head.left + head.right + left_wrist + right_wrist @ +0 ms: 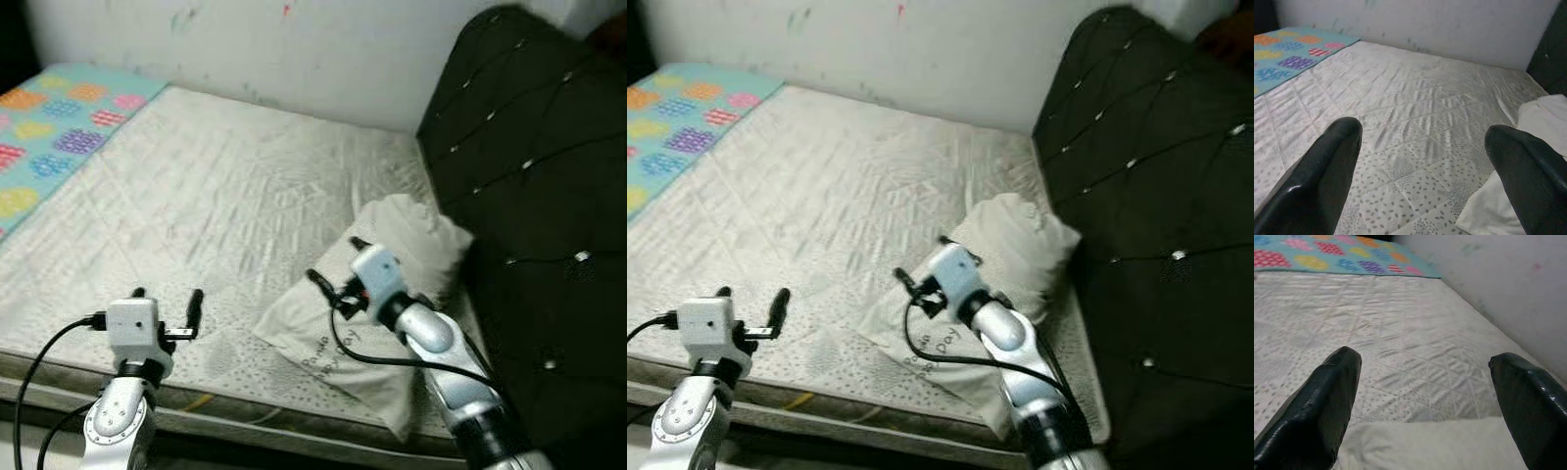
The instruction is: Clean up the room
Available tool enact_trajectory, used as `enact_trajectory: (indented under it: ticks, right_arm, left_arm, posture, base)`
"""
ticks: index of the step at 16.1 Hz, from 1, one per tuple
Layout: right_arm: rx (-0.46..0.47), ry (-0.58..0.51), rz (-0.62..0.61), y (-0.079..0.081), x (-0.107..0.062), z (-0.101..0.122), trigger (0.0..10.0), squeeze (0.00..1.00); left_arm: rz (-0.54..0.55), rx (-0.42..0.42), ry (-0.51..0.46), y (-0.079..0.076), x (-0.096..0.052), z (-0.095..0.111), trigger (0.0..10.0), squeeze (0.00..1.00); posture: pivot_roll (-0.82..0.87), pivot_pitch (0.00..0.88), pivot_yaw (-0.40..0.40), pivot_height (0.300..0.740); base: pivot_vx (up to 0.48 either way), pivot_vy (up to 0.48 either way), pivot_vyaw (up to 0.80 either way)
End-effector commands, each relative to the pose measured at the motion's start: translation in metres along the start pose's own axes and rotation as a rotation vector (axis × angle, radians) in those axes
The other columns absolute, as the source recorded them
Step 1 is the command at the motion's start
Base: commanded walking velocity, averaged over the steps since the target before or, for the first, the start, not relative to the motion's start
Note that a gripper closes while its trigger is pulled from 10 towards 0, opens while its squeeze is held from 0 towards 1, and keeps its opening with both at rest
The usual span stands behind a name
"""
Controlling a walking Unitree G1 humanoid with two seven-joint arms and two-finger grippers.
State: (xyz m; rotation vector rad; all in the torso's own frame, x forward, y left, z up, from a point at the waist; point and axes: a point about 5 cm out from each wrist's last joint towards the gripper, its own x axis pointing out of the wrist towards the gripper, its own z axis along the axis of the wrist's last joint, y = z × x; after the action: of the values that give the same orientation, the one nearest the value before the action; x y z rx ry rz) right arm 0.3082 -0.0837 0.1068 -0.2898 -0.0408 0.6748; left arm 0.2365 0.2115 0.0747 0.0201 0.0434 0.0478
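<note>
Right hand (333, 259) fingers spread wide, gripping nothing, hovering over white pillow (392, 294). Pillow lies crumpled on mattress (216, 206), right side, against dark tufted headboard (529, 176), some printed text on its near corner. Left hand (168, 302) also spread apart, empty, above near edge of mattress, well apart from pillow. Mattress white, quilted, bare. Colourful patterned blanket (49, 127) at far left corner of bed. Pale wall (294, 49) behind with faint colour smudges.
</note>
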Motion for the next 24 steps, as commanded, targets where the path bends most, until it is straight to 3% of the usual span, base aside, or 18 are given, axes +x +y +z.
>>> enact_trajectory:
  ticks: [1, 7, 11, 13, 16, 19, 23, 24]
  right_arm:
    - [-0.007, 0.022, 0.024, 0.000, 0.002, -0.004, 10.0, 0.00]
    - [-0.008, -0.007, 0.033, -0.006, 0.024, 0.003, 10.0, 0.00]
    - [0.018, -0.027, -0.075, -0.013, 0.020, 0.001, 10.0, 0.00]
    - [0.029, -0.034, -0.133, -0.012, 0.008, -0.006, 10.0, 0.00]
    - [0.023, -0.027, -0.188, -0.014, -0.006, -0.012, 10.0, 0.00]
    - [0.027, -0.017, -0.255, -0.021, -0.018, -0.014, 10.0, 0.00]
    - [0.044, -0.022, -0.295, -0.018, -0.022, -0.013, 10.0, 0.00]
    - [0.051, -0.009, -0.358, -0.021, -0.025, -0.015, 10.0, 0.00]
  left_arm:
    - [0.035, 0.000, 0.001, 0.004, -0.003, -0.003, 10.0, 0.00]
    - [0.178, -0.026, 0.008, 0.019, -0.024, -0.009, 10.0, 0.00]
    - [0.085, -0.008, 0.013, 0.011, -0.008, -0.007, 10.0, 0.00]
    - [-0.009, -0.006, 0.012, -0.004, 0.012, -0.004, 10.0, 0.00]
    - [-0.079, -0.020, 0.007, -0.021, 0.028, -0.001, 10.0, 0.00]
    - [-0.156, -0.027, 0.008, -0.040, 0.038, -0.001, 10.0, 0.00]
    - [-0.139, -0.023, 0.008, -0.038, 0.036, -0.004, 10.0, 0.00]
    - [-0.130, -0.027, 0.015, -0.036, 0.036, -0.006, 10.0, 0.00]
  posture:
    - [0.05, 0.000, -0.199, 0.740]
    - [0.10, 0.000, -0.181, 0.740]
    - [0.00, 0.000, -0.087, 0.740]
    - [-0.08, 0.000, -0.026, 0.740]
    - [-0.16, 0.000, 0.019, 0.740]
    - [-0.21, 0.000, 0.054, 0.740]
    - [-0.21, 0.000, 0.057, 0.740]
    - [-0.21, 0.000, 0.054, 0.740]
  base:
    - [0.000, 0.000, 0.00]
    - [0.000, 0.000, 0.00]
    - [0.000, 0.000, 0.00]
    - [0.000, 0.000, 0.00]
    - [0.000, 0.000, 0.00]
    - [0.000, 0.000, 0.00]
    - [0.000, 0.000, 0.00]
    - [0.000, 0.000, 0.00]
